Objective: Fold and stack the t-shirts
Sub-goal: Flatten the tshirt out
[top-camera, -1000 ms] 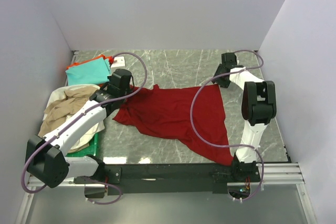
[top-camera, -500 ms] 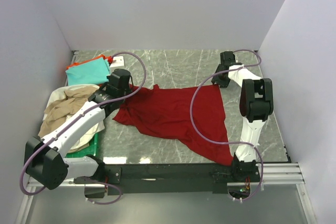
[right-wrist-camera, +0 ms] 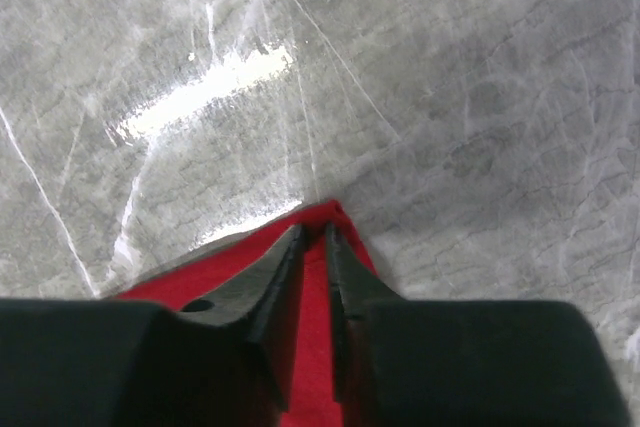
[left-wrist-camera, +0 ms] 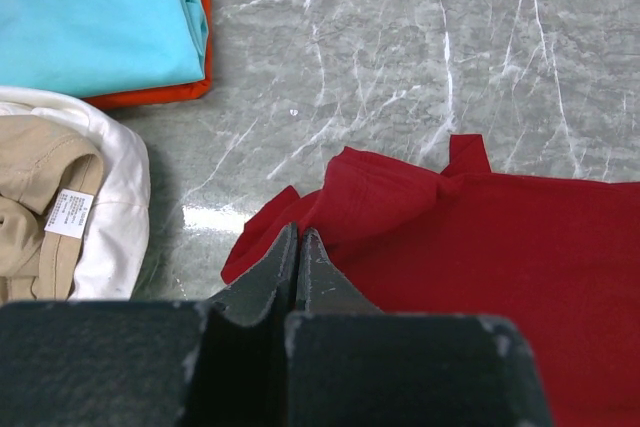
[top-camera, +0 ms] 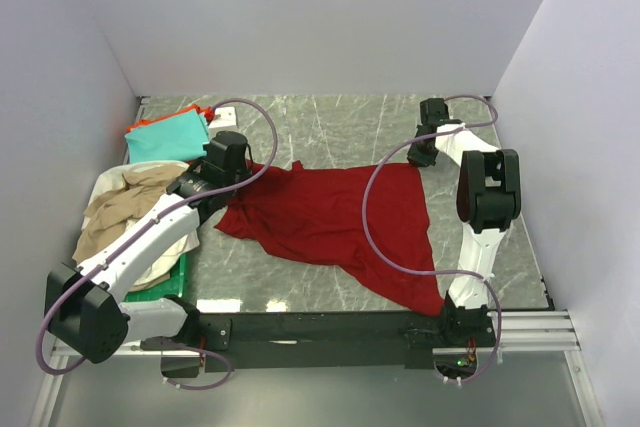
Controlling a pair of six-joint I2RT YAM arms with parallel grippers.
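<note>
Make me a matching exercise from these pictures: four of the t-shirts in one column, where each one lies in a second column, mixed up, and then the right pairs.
Column one
1. red t-shirt
2. teal t-shirt
3. orange t-shirt
4. beige t-shirt

Column two
A. crumpled on the white t-shirt at the left edge of the table
B. spread loosely over the middle of the table
C. folded, on top of the pile in the far left corner
D. folded, at the bottom of that pile

Pairs: 1-B, 2-C, 3-D, 4-A
</note>
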